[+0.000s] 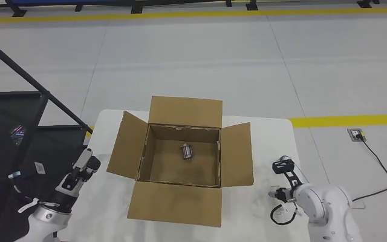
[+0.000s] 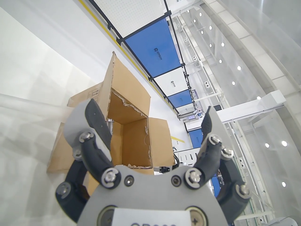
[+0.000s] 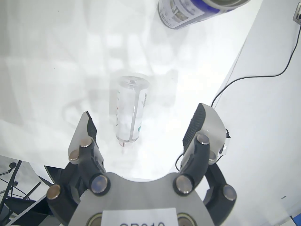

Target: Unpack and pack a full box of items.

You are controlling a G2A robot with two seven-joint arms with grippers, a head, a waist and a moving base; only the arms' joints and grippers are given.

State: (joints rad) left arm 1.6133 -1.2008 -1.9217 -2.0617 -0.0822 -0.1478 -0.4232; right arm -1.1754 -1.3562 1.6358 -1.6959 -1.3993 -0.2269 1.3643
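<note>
The cardboard box (image 1: 181, 112) stood open in the middle of the white table (image 1: 272, 133), with all four flaps folded outward. One small silvery can (image 1: 187, 150) lay on its floor, toward the far wall. To the left of the box, the left pincer (image 2: 151, 109) hung facing the box, its jaws spread wide with nothing between them. On the table a clear plastic bottle (image 3: 129, 109) lay on its side, with a blue-labelled spray can (image 3: 188, 3) near it. The right pincer (image 3: 143, 111) hovered just above the bottle, jaws wide apart and gripping nothing.
</note>
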